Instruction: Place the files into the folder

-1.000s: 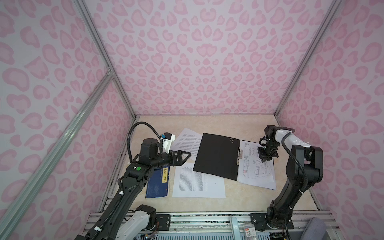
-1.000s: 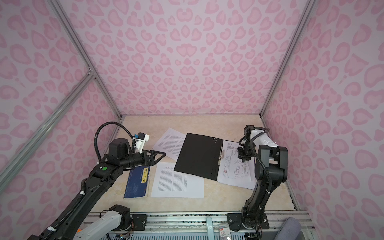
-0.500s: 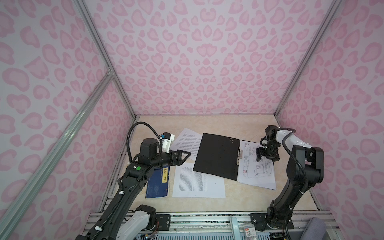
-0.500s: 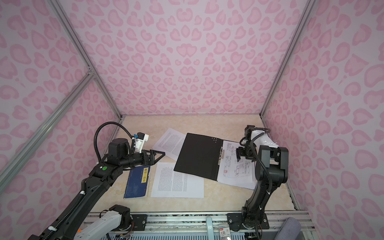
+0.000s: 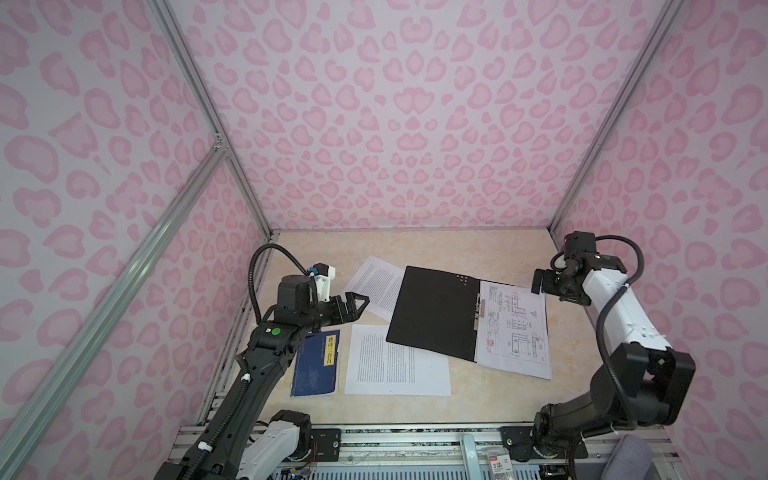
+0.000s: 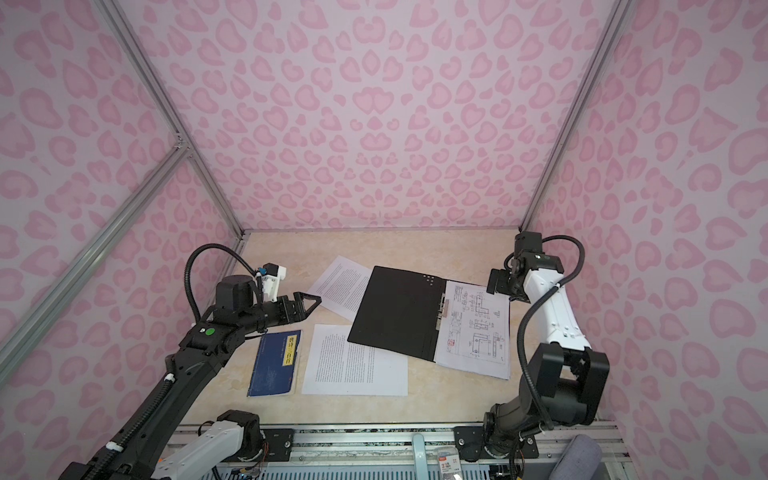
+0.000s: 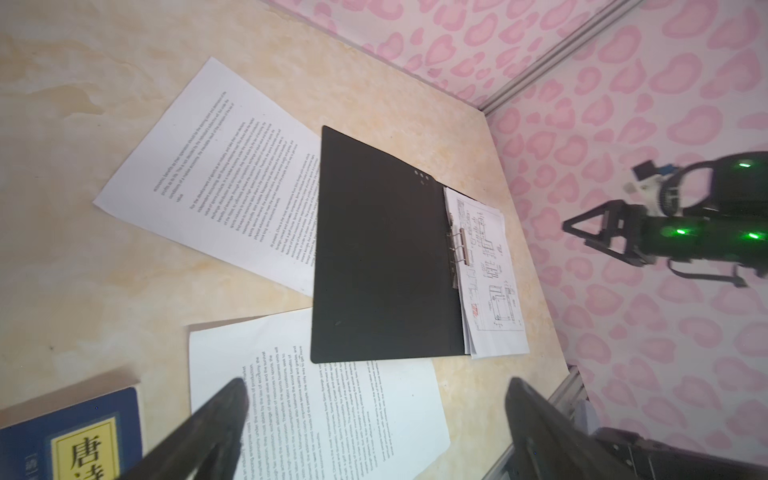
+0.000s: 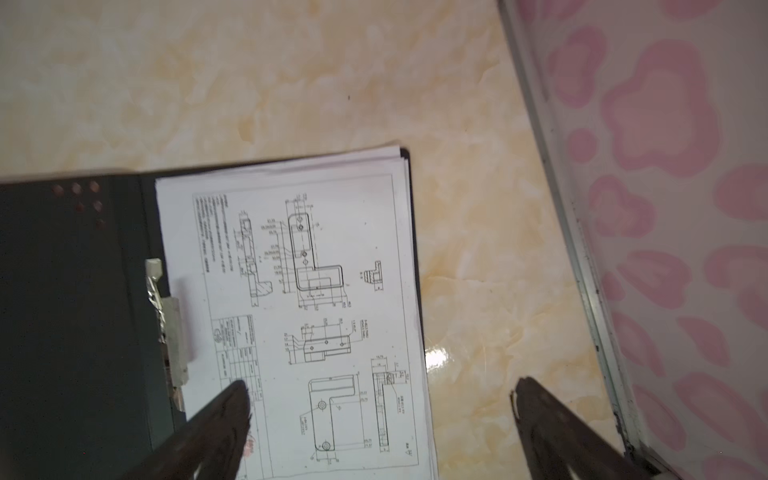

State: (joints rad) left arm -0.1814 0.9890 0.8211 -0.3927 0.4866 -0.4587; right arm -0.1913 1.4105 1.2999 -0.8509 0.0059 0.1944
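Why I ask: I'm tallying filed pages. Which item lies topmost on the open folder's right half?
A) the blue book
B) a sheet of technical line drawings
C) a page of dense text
B: the drawing sheet tops the stack on the folder, beside its metal fastener.

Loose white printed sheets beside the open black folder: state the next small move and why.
Probably lower the open left gripper onto the farther white text sheet, whose free edge lies closest. It and the nearer white text sheet lie partly under the open folder's black cover, not on the white stack inside.
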